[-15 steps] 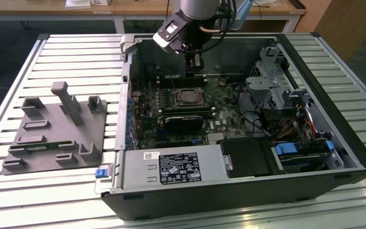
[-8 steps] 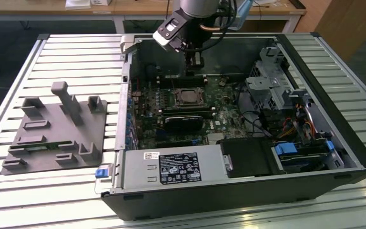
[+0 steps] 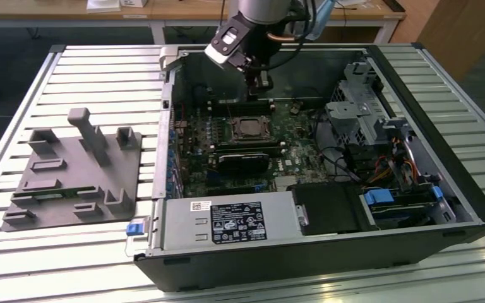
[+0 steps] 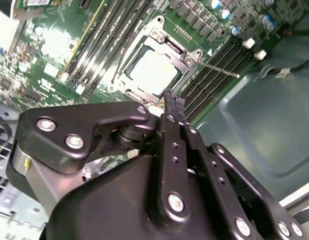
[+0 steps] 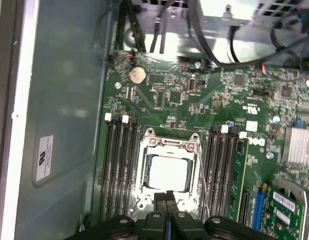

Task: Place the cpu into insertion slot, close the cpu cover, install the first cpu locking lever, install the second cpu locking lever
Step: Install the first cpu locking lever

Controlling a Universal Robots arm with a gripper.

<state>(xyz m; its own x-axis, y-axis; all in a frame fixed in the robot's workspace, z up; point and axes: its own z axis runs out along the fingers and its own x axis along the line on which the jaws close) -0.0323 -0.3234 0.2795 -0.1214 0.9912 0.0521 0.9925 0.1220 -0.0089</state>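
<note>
- The cpu (image 5: 168,172) is seated flat in the insertion slot (image 5: 146,175), silver top upward, its edges parallel to the memory slots (image 5: 117,170) that flank it on both sides.
- The cpu cover (image 5: 170,144) is laid down as a frame around it.
- The fingers (image 5: 160,202) are pressed together with nothing pinched, and are held over the socket's edge.
- A thin lever (image 4: 219,67) is seen slanting out from one socket corner across the memory slots.

Beneath me a table (image 3: 83,69) of pale metal slats catches soft glare. Beyond it stands a wooden desk (image 3: 184,9) on white legs over a dark floor (image 3: 57,35) — a wooden panel (image 3: 453,25) beside it.
</note>
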